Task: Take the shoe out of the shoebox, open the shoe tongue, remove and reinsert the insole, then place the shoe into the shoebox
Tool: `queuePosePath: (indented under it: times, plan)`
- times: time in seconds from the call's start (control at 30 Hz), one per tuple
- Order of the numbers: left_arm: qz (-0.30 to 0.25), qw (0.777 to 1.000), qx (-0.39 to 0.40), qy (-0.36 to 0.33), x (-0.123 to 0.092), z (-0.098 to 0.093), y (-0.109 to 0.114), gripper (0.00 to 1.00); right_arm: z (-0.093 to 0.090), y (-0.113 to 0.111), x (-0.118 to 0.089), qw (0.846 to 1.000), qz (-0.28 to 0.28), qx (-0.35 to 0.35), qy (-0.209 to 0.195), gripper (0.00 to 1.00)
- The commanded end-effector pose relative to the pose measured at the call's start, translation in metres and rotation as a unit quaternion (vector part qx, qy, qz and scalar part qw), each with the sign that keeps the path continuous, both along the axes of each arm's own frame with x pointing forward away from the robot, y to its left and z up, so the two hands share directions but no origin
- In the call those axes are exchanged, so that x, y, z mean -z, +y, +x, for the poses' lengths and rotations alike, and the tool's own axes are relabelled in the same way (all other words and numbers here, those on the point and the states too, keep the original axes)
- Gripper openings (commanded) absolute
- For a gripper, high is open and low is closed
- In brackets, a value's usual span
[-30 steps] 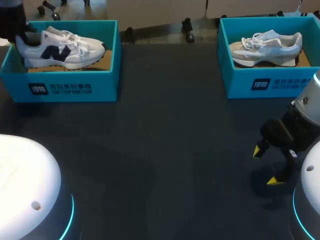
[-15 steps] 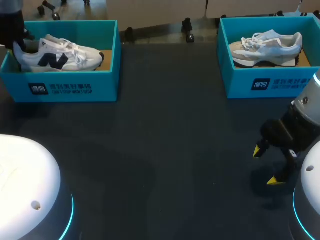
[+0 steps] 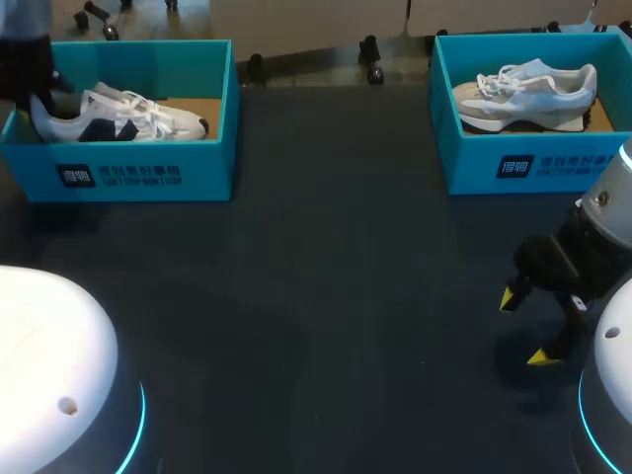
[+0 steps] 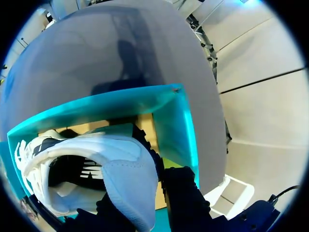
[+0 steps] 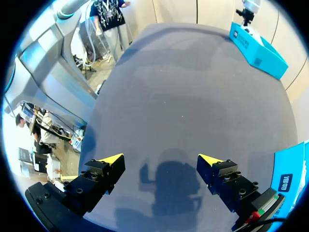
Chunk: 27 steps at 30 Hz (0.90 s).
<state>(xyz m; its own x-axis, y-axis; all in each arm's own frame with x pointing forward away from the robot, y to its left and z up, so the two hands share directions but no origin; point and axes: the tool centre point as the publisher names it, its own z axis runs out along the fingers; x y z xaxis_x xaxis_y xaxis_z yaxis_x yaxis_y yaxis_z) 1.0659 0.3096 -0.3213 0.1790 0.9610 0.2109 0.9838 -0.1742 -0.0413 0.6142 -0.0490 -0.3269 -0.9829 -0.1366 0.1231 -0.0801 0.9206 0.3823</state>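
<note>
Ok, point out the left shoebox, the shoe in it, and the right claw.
left shoebox point(image 3: 209, 166), head view, front wall.
shoe point(image 3: 148, 120), head view, side panel.
right claw point(image 3: 526, 327), head view, midway between tips.

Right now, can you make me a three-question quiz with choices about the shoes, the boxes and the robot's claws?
1. Where is the shoe with the dark blue mark? A hanging in the air; B on a lid; C inside the left box.
2. How many blue boxes stand on the table? A one; B two; C three.
3. How is the right claw? A open and empty; B shut on a shoe; C shut on a box.
Answers: 1 C, it sits low between that box's walls. 2 B, the left box and the right box. 3 A, its yellow tips stand apart with only table between them.
</note>
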Motion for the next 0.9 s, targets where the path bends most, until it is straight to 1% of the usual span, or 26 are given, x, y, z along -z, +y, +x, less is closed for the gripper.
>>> queuePosePath:
  times: [0.03, 0.6, 0.9]
  plan:
    - [-0.004, 1.000, 0.002, -0.003, 0.006, -0.002, -0.001, 0.00, -0.001, 0.000, 0.001, 1.000, -0.001, 0.000, -0.001, 1.00]
    - [-0.011, 1.000, 0.005, 0.008, 0.035, -0.001, -0.008, 0.00, -0.001, 0.000, 0.001, 1.000, -0.001, 0.000, -0.001, 1.00]
    - [-0.012, 1.000, 0.013, 0.009, 0.052, -0.004, -0.006, 0.00, -0.001, 0.000, 0.001, 1.000, -0.001, 0.000, -0.001, 1.00]
